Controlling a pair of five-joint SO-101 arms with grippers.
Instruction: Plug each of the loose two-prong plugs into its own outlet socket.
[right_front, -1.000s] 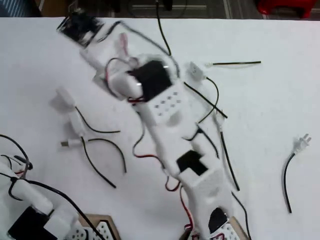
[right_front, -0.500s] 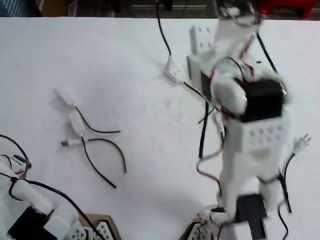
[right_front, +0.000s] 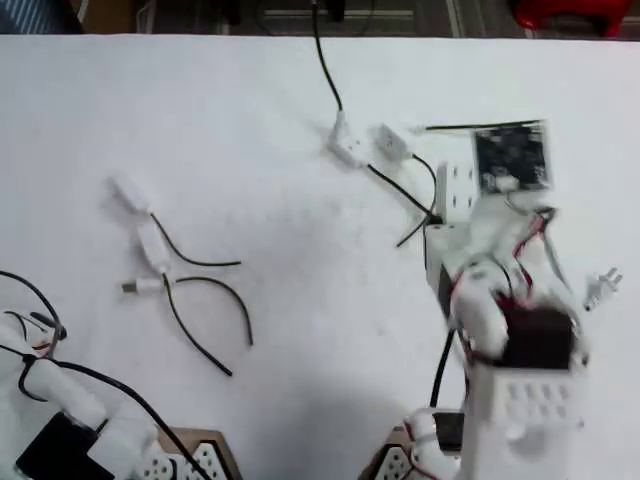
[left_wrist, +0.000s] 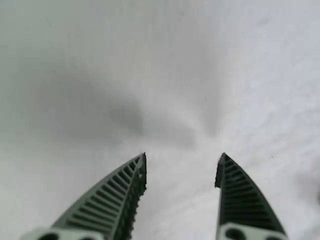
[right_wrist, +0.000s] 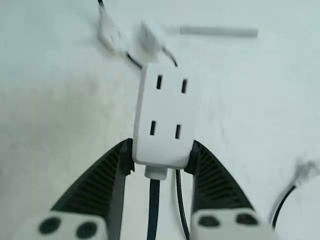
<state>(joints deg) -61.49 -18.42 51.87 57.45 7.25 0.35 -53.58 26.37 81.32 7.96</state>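
My right gripper is shut on a white outlet block that has two pairs of slots facing up. In the high view the block sits right of centre, with the right gripper at its near end. Two white plugs lie just beyond it on black cords. A loose two-prong plug lies near the right edge. More white plugs with black wires lie at the left. My left gripper is open above bare table.
The left arm rests at the near left corner. A black cord runs off the far edge. A thin wire lies beyond the outlet block. Wooden arm bases sit at the near edge.
The right arm has swung from the far left across to the right, then pulled back toward the near side, bringing the outlet block with it. The left arm has not moved.
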